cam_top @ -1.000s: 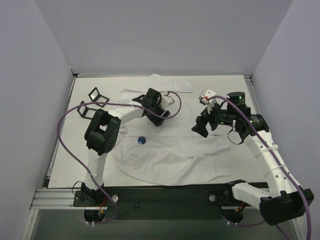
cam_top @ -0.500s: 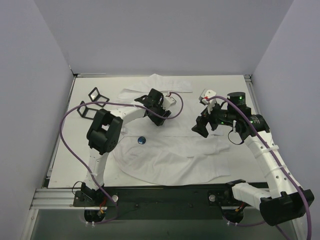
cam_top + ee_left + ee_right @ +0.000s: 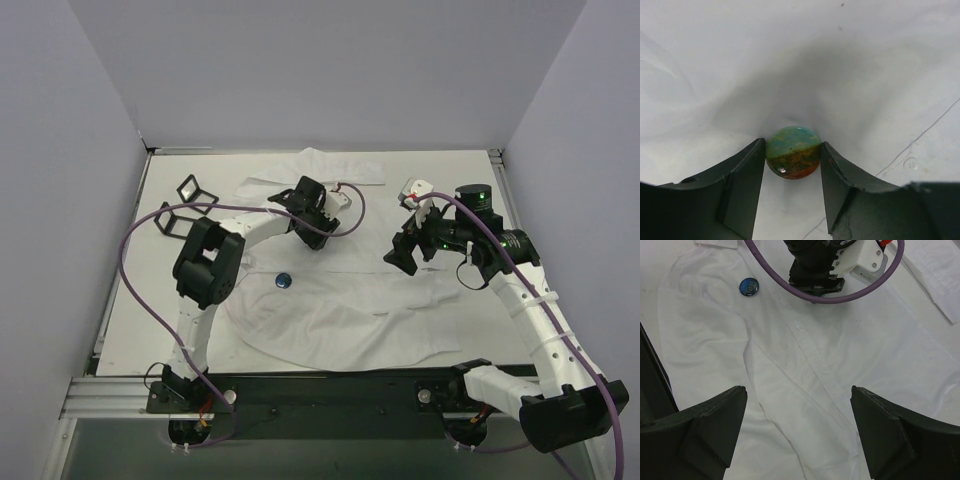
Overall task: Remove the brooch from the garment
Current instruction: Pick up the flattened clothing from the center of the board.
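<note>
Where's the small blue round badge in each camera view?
Top external: blue badge on the shirt, left of centre.
Left wrist: not in it; a green-and-orange brooch sits between the jaws.
Right wrist: upper left, on the shirt.
Shared landmark: the left gripper, right of the badge.

Garment (image 3: 330, 300): plain white, no print.
Brooch (image 3: 793, 159): mottled turquoise-green above, rusty orange-brown below.
Round badge (image 3: 748, 286): dark blue with faint pale marking.
Left gripper (image 3: 792, 145): black.
Right gripper (image 3: 798, 388): black.
Arm links (image 3: 545, 320): white shells, black joints.
Cables (image 3: 822, 300): purple.
Bench (image 3: 130, 310): white.
Walls (image 3: 320, 70): pale lilac-grey.
Small frames (image 3: 190, 188) at the bench's far left: black.
</note>
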`<act>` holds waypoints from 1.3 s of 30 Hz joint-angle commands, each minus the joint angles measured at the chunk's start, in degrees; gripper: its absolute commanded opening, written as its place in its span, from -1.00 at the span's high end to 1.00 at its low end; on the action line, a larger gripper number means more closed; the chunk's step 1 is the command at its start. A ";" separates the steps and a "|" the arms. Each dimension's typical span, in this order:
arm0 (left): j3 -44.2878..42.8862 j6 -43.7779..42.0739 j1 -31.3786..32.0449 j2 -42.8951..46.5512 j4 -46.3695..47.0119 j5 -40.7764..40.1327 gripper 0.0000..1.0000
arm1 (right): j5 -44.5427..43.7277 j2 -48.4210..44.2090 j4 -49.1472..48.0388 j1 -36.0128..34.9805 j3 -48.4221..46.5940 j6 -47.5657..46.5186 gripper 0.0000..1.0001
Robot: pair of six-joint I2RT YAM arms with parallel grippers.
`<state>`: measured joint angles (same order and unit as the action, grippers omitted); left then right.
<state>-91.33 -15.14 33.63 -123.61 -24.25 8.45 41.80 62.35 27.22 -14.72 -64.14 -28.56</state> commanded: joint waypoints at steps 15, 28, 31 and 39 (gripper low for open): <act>-3.15 1.96 -4.27 2.76 -2.73 9.57 -0.13 | 1.00 0.41 0.37 -2.77 -1.08 -0.62 -0.77; -6.93 3.44 -6.20 -1.71 -8.88 16.94 -0.11 | -0.67 0.50 0.38 -4.53 -0.64 -1.06 -0.77; -8.34 4.15 -7.08 -3.03 -10.20 18.71 -0.08 | -1.11 0.67 0.46 -4.79 -0.37 -1.15 -0.77; -10.09 4.50 -7.44 -4.80 -12.83 18.45 -0.02 | -1.90 0.67 0.38 -5.49 -0.37 -1.33 -0.77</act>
<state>-98.41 -11.16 26.30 -127.39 -34.30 25.19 39.81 62.67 27.64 -19.55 -64.14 -28.82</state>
